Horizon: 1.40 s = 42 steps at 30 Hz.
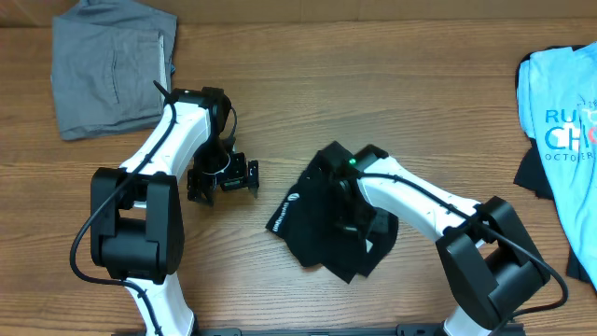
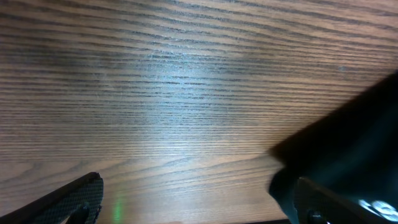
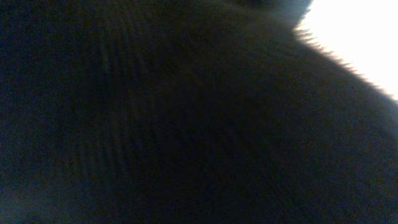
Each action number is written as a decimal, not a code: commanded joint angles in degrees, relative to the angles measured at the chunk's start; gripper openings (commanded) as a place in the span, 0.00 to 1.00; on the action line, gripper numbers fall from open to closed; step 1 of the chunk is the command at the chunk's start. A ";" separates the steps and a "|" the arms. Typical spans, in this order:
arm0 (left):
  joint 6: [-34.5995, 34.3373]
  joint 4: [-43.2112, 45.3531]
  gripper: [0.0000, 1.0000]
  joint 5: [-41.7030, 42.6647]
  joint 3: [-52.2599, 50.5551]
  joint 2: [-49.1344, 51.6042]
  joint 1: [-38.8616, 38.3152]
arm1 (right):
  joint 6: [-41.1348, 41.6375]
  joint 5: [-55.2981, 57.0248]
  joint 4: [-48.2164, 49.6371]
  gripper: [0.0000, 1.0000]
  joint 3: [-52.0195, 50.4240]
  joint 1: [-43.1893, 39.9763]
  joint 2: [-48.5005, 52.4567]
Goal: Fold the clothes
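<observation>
Black garment (image 1: 312,224): crumpled in a loose heap at mid-table, nearer the front edge than the back, small white logo marks along its left edge. Right claw (image 1: 359,222): down in the right part of the heap, black on black from overhead; the wrist view is filled with dark fabric pressed close, a bright patch at its upper right corner; whether it is spread or pinching cloth cannot be told. Left claw (image 1: 224,184): spread wide, nothing between its fingers (image 2: 78,199), over bare wood just left of the black garment and apart from it; the wrist view shows the garment's dark edge at the right. Grey garment (image 1: 112,70): folded flat at the back left corner of the table (image 1: 373,84), reaching the back edge, well apart from the heap. Blue T-shirt (image 1: 564,131): light blue, printed lettering, spread at the right edge and partly out of view. Dark cloth (image 1: 532,175): shows from under the T-shirt's left side; kind cannot be told.
</observation>
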 commanded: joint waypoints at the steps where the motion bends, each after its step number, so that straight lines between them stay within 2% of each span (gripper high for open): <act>1: -0.09 0.15 1.00 0.76 -0.26 -0.52 -0.02 | 0.28 2.05 3.34 0.15 -7.98 -0.50 0.13; 4: -0.09 0.13 1.00 0.76 -0.26 -0.52 -0.02 | 1.79 2.10 3.69 0.15 -10.10 -0.63 0.13; 8: -0.11 0.22 1.00 0.79 -0.26 -0.52 -0.02 | 1.92 2.10 0.09 0.16 -8.02 -1.14 -0.52; 12: -0.09 0.63 1.00 0.85 -0.26 -0.52 -0.02 | 1.90 3.10 -7.37 0.26 -1.88 -1.97 -2.56; 13: -0.09 0.87 1.00 1.29 -0.26 -0.52 -0.02 | 1.90 3.63 -9.94 0.38 0.92 -2.03 -3.69; 15: 0.11 1.31 1.00 2.34 -0.26 -0.52 -0.02 | 1.90 3.58 -12.37 0.54 4.28 -2.03 -5.29; 16: 0.76 1.73 1.00 3.32 -0.26 -0.52 -0.02 | 1.88 3.58 -13.55 0.68 6.38 -2.01 -6.45; 17: 2.08 2.45 1.00 4.98 -0.26 -0.52 -0.07 | 1.88 3.58 -14.60 0.86 8.46 -2.01 -7.74; 18: 3.58 3.21 1.00 6.84 -0.26 -0.52 -0.17 | 1.86 3.56 -15.56 0.98 10.67 -2.01 -9.11; 19: 5.51 4.22 1.00 9.40 -0.26 -0.52 -0.37 | 1.86 3.54 -16.20 1.00 12.33 -2.01 -10.29; 24: 13.20 8.02 1.00 19.74 -0.26 -0.52 -2.38 | 1.20 0.00 -17.40 1.00 19.17 -2.01 -17.20; 34: 13.44 13.99 1.00 23.67 -0.37 0.83 -10.82 | -2.86 -3.54 -16.00 1.00 23.47 -2.01 -35.26; 42: 12.61 19.04 1.00 26.67 -0.37 7.50 -16.20 | -2.84 -3.54 -17.38 1.00 23.47 -2.01 -48.09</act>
